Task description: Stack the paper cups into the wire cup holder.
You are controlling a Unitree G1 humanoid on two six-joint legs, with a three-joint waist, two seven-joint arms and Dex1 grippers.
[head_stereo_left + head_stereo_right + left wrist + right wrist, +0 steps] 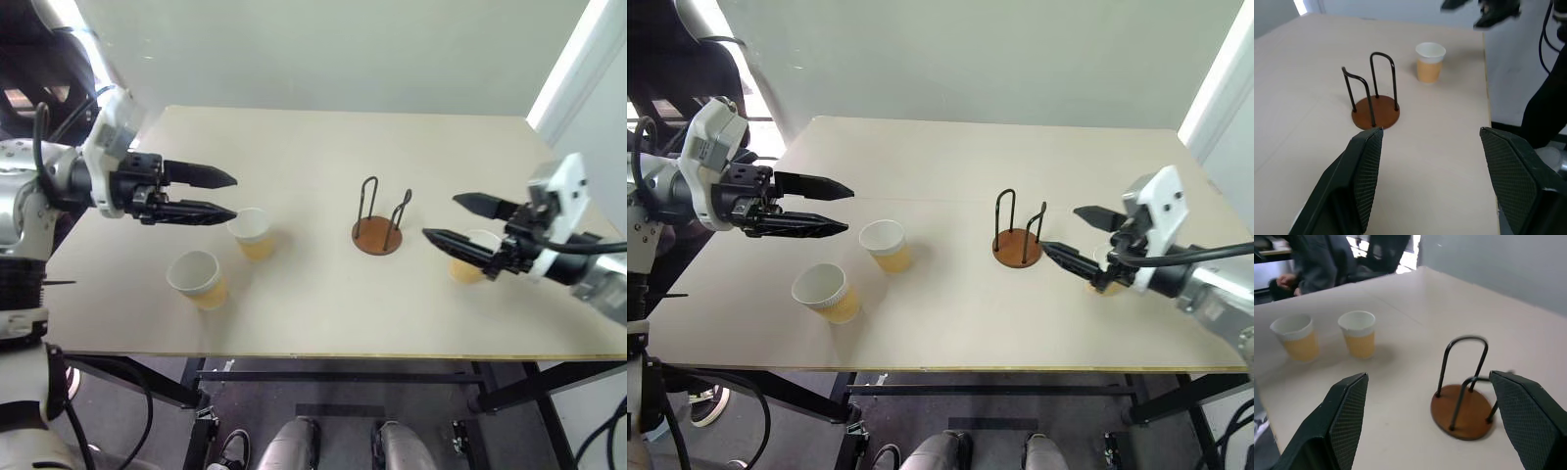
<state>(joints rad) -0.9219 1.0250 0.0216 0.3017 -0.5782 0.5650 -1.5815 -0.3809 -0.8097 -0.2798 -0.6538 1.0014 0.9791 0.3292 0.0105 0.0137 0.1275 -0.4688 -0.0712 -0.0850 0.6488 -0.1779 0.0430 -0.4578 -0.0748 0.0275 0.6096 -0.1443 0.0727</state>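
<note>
The wire cup holder (378, 235), a rust-brown disc with two dark wire loops, stands empty right of the table's middle. Two paper cups stand upright on the left: one (253, 233) toward the middle, another (199, 280) nearer the front edge. A third paper cup (468, 266) stands right of the holder, partly hidden behind my right gripper (441, 216). That gripper hovers open and empty above the table, pointing at the holder (1464, 404). My left gripper (233, 196) hangs open and empty just left of the nearer-middle cup, pointing right.
The tan table (323, 313) has its front edge close to the left cups. A seated person (1322, 259) in dark clothes is beyond the table's left side. A pale wall stands behind the table.
</note>
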